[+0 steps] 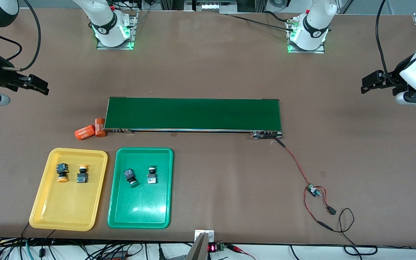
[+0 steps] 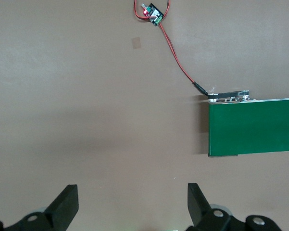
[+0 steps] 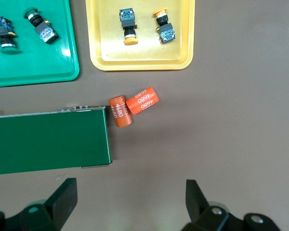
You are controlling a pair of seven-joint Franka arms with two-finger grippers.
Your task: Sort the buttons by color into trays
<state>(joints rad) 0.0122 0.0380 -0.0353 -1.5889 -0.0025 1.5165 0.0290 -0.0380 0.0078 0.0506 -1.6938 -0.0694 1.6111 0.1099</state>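
Front view: both arms wait, raised at the table's ends. Left gripper (image 1: pixel 364 83) hangs over bare table past the belt's (image 1: pixel 193 114) motor end, jaws wide apart, empty. Right gripper (image 1: pixel 45 88) hangs over the table near the orange cylinders (image 1: pixel 90 130), jaws wide apart, empty. Both arms' upper links are cut off by the frame. Yellow tray (image 1: pixel 45 213) holds two yellow buttons (image 1: pixel 62 172); green tray (image 1: pixel 139 213) beside it holds two green buttons (image 1: pixel 131 177).
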